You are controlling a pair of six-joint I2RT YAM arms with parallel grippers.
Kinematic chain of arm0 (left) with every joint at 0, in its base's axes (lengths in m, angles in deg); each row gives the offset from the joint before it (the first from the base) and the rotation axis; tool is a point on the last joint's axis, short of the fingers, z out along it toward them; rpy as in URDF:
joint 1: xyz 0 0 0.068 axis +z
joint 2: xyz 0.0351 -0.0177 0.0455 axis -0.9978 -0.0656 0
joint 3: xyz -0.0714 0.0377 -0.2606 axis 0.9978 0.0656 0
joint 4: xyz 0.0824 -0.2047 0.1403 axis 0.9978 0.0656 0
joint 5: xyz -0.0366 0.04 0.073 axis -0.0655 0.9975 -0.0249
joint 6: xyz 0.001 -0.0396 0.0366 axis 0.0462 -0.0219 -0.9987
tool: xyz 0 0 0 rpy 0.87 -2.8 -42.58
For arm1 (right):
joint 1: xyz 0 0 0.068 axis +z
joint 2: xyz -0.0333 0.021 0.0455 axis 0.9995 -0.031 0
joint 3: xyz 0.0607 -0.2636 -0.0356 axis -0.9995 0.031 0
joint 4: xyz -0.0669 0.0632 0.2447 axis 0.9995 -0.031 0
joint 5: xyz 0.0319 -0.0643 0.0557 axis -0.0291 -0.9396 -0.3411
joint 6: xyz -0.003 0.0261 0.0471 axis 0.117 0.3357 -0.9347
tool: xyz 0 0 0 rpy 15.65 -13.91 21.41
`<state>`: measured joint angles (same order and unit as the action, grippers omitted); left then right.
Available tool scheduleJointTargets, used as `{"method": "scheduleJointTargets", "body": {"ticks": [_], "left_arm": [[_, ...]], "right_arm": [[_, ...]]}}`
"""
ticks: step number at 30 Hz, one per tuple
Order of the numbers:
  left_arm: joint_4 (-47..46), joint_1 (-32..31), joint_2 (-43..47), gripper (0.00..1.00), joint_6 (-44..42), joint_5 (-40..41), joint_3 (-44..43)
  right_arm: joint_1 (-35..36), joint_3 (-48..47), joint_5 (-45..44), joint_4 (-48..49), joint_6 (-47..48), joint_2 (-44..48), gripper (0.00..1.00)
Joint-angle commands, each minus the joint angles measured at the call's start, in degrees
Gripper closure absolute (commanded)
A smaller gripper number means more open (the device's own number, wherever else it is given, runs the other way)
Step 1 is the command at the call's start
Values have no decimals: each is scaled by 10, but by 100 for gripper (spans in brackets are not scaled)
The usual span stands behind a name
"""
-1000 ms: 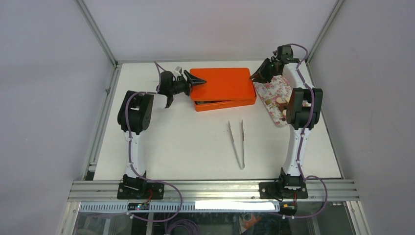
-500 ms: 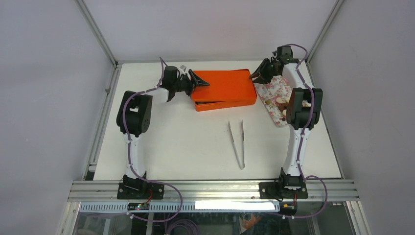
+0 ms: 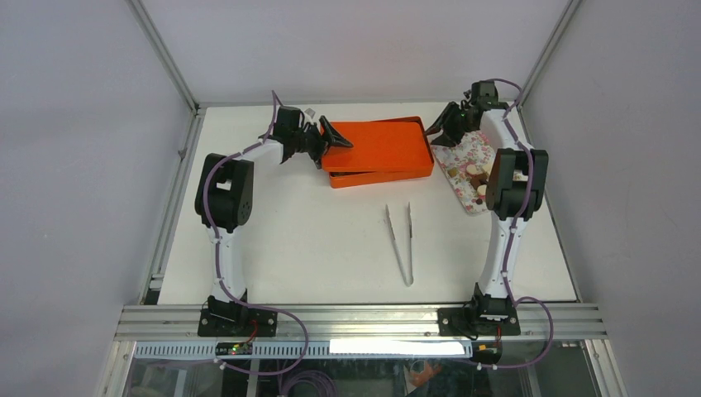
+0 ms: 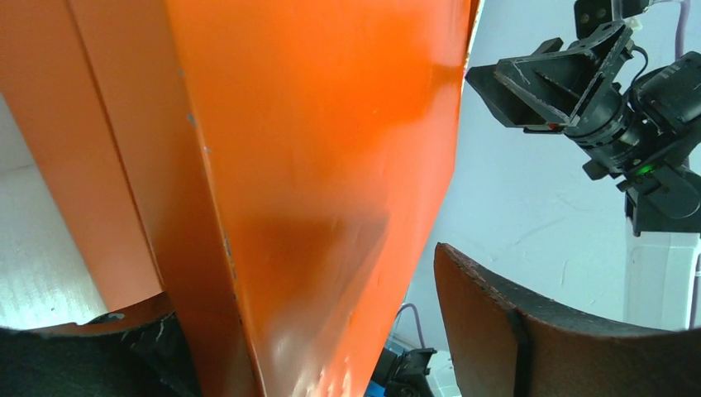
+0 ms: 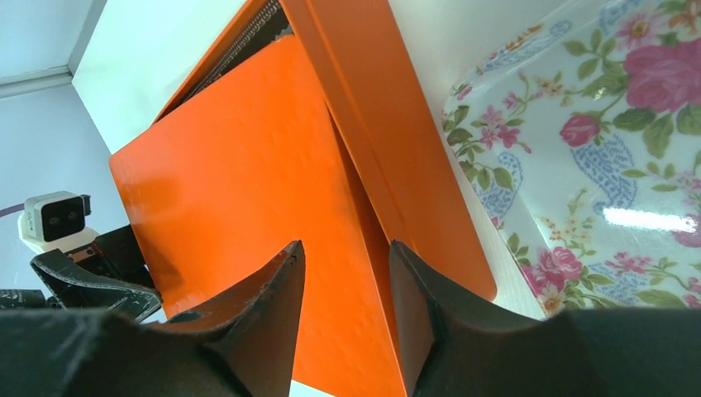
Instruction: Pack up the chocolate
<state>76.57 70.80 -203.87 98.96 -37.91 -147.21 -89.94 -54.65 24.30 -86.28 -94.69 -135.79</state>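
Note:
Several small tan and brown chocolate pieces [image 3: 474, 170] lie on the floral tray [image 3: 455, 154] at the right, partly hidden by my right arm. An orange tin stands at the back centre. Its lid [image 3: 376, 142] sits askew and tilted on the base [image 3: 380, 176]. My left gripper [image 3: 333, 137] is wide open astride the lid's left edge [image 4: 314, 165]. One finger touches the lid and the other stands apart from it. My right gripper [image 3: 437, 129] is partly open astride the lid's right edge [image 5: 248, 165].
Metal tweezers [image 3: 399, 240] lie on the white table in front of the tin. The floral tray [image 5: 595, 165] sits right beside the tin's right end. A frame with grey walls encloses the table at the back and sides.
My left gripper has moved slightly toward the front and turned, and the lid's left end has shifted with it. My right gripper has dipped slightly at the lid's right end.

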Motion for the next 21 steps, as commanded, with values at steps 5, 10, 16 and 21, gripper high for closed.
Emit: {"method": "scheduleJointTargets", "body": {"ticks": [5,10,16,21], "left_arm": [[44,-4,40,24,-64,-4,-25],[52,-4,34,21,-89,-13,-29],[69,-4,33,17,-106,-12,-26],[106,-4,38,14,-137,-5,-37]], "right_arm": [[-5,32,14,24,16,63,54],[-5,82,26,43,25,91,50],[-5,134,29,77,42,133,48],[-5,145,17,74,51,147,48]]}}
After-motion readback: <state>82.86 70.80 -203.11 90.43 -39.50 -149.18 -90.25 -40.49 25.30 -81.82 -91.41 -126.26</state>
